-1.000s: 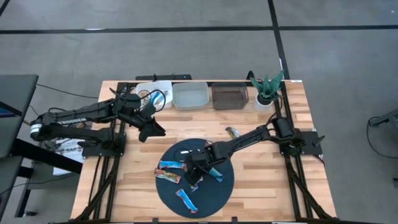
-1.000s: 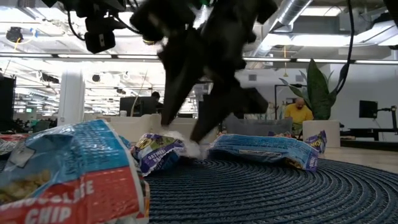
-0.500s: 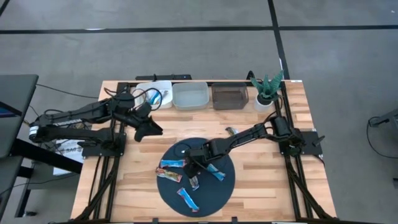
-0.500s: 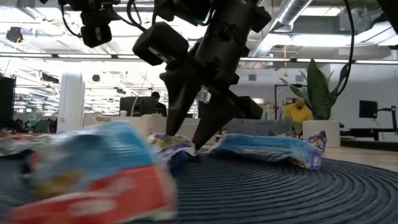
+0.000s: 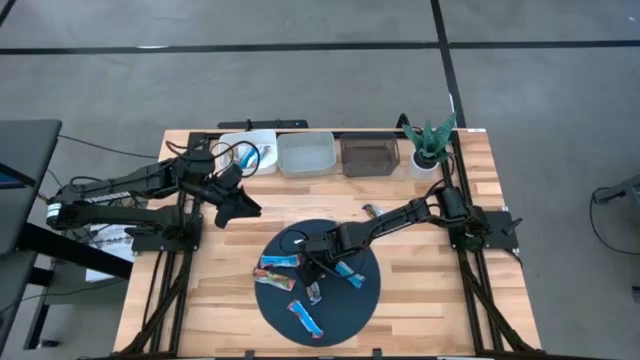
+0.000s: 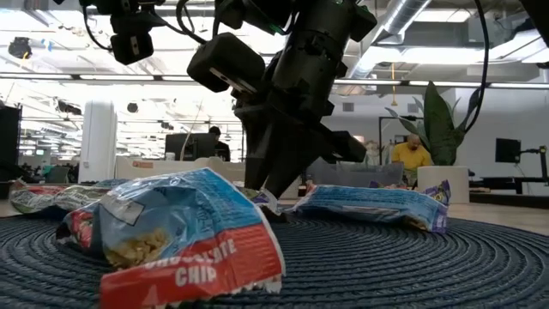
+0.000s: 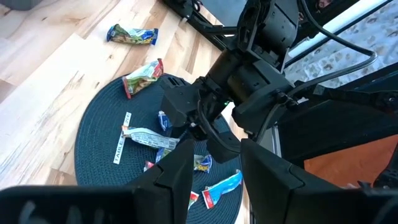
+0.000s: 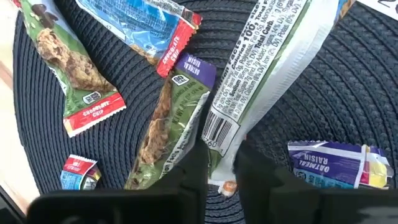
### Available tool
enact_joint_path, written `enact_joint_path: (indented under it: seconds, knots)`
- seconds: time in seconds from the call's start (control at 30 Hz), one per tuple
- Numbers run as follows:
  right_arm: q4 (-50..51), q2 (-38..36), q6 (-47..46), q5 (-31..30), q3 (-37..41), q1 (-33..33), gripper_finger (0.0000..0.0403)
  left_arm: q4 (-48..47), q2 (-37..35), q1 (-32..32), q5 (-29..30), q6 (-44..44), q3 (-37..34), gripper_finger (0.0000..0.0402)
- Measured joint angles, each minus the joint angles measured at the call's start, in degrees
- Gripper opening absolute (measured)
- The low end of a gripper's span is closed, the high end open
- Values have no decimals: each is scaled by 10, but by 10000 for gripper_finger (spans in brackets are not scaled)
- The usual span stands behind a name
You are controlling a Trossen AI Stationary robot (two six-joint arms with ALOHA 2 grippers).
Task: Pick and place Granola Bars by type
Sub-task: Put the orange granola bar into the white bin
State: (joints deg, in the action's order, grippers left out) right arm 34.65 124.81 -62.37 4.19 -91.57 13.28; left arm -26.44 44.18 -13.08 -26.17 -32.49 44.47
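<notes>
Several foil-wrapped granola bars lie on a round dark woven mat: blue-and-red ones, green-and-purple ones and a silvery-white one. Another bar rests on the wood beyond the mat. My right gripper is down on the mat's middle, shut on the silvery-white bar. My left gripper hangs open above the table's left part and holds nothing. My right gripper pinches the silvery-white bar by its near end between the two fingers. The fingers come from above, pointing down at the mat. The bar runs away from the fingers and lies flat on the mat.
Along the far edge stand a white dish, a clear tub, a dark tub and a potted plant. A thin white strip lies on the mat. Bare wood lies on both sides of the mat.
My right gripper has moved a little toward the far edge over the mat and come down. Its fingers, wide apart a second ago in the low view, have shut on the silvery-white bar's end. The blue-and-red bar nearest the low camera has slid sideways with the mat.
</notes>
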Motion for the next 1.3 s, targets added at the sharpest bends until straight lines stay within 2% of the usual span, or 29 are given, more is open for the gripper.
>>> enact_joint_path:
  seconds: [0.23,0.43,0.8,1.1,1.3]
  knots:
    - [2,0,0,1,-3,0,24,0,0,0,0,0,0,123]
    - [23,1,23,-15,-36,-5,2,0,0,0,0,0,0,123]
    - [171,1,110,-84,-193,-29,1,0,0,0,2,-5,0,123]
    - [245,1,171,-164,-331,-50,1,-32,0,0,74,-73,0,125]
    - [250,1,203,-177,-377,-63,1,-7,1,-5,124,-111,0,165]
